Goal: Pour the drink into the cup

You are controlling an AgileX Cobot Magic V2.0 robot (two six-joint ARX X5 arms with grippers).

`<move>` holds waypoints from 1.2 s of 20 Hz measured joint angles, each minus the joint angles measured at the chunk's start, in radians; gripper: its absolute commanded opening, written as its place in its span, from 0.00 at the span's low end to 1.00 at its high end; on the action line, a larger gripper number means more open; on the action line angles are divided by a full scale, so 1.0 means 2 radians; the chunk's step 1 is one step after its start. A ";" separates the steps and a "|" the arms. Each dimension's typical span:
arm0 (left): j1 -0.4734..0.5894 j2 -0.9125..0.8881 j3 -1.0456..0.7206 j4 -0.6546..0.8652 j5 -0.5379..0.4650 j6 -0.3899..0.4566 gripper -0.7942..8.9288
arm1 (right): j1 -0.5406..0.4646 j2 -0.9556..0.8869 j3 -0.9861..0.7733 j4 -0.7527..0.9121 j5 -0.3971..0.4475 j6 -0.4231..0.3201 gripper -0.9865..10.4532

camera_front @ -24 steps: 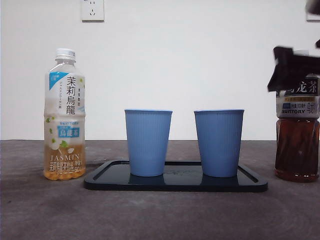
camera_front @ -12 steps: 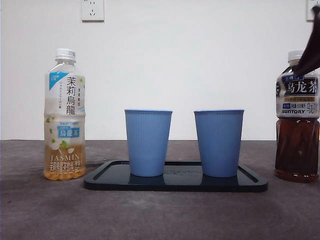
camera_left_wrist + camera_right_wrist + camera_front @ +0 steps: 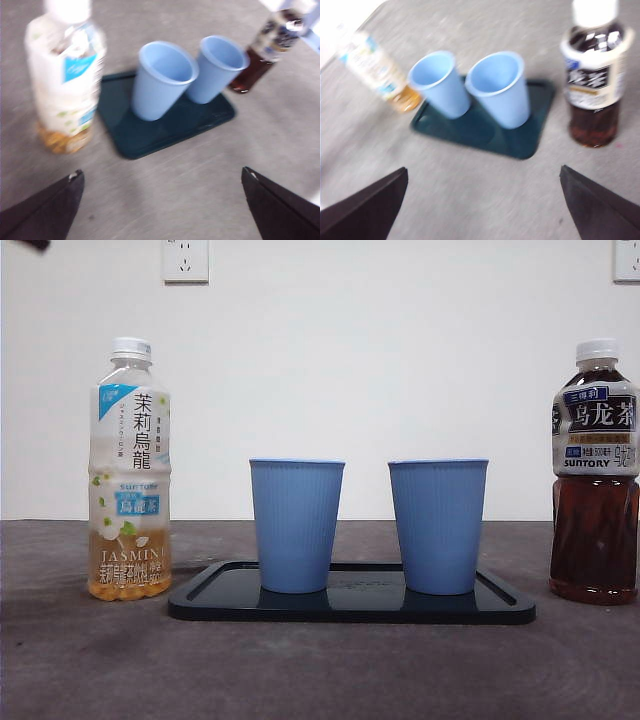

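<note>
Two blue ribbed cups point(image 3: 296, 525) point(image 3: 438, 526) stand upright on a dark tray point(image 3: 350, 608) at the table's middle. A jasmine tea bottle point(image 3: 130, 472) with a little pale liquid stands left of the tray. A dark oolong tea bottle point(image 3: 595, 472), capped, stands at the right. My left gripper point(image 3: 162, 200) is open and empty, above the table near the jasmine bottle point(image 3: 67, 80). My right gripper point(image 3: 482, 200) is open and empty, raised, with the oolong bottle point(image 3: 595, 75) before it. Both cups look empty in the wrist views point(image 3: 162, 80) point(image 3: 500, 87).
A white wall with a power socket point(image 3: 185, 260) stands behind the grey table. A black arm tip point(image 3: 32, 244) shows at the top left corner of the front view.
The dark gripper that was at the oolong bottle's neck has risen out of the front view at the right. The bottle stands where it was. A black tip now shows top left.
</note>
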 measured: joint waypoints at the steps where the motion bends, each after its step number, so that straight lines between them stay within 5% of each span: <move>1: 0.000 0.000 -0.011 0.006 -0.015 -0.007 0.58 | 0.000 -0.001 0.004 -0.006 -0.006 -0.008 0.51; 6: 0.000 0.011 -0.078 0.117 -0.057 -0.039 0.59 | 0.000 -0.003 0.006 -0.015 -0.011 -0.031 0.51; 11: 0.000 0.047 -0.153 0.311 -0.079 -0.045 0.60 | 0.000 -0.003 0.006 -0.015 -0.011 -0.040 0.51; 24: 0.000 0.307 -0.171 0.648 -0.113 0.024 0.60 | 0.000 -0.003 0.006 -0.014 -0.011 -0.049 0.51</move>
